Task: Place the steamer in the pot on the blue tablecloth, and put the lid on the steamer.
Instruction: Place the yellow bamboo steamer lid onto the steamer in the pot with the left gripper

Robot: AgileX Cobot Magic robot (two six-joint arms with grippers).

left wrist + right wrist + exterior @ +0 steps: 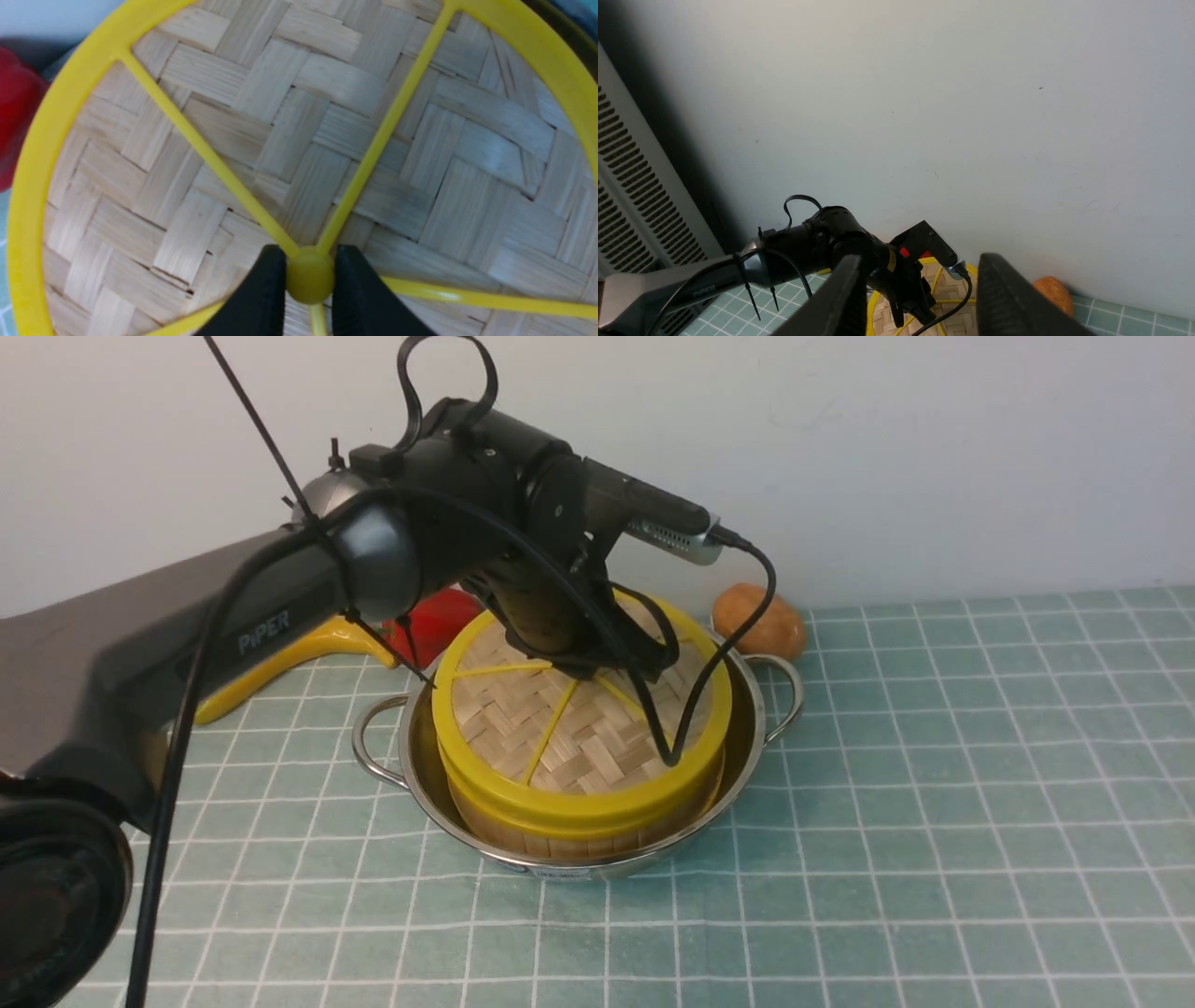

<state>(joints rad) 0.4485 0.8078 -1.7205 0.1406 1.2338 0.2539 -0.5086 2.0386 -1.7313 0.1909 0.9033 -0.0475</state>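
Left wrist view: my left end effector pinches the lid by its hub to centre it on the steamer inside the pot; right end effector gapes empty.

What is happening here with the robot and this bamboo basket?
The left gripper is closed on the middle of the lid, which lies on top of the steamer. The steamer sits inside the pot, and the pot stands on the blue tablecloth. The right gripper is open in the air and holds nothing. Both parts look to be in place, but the lid is not yet let go.
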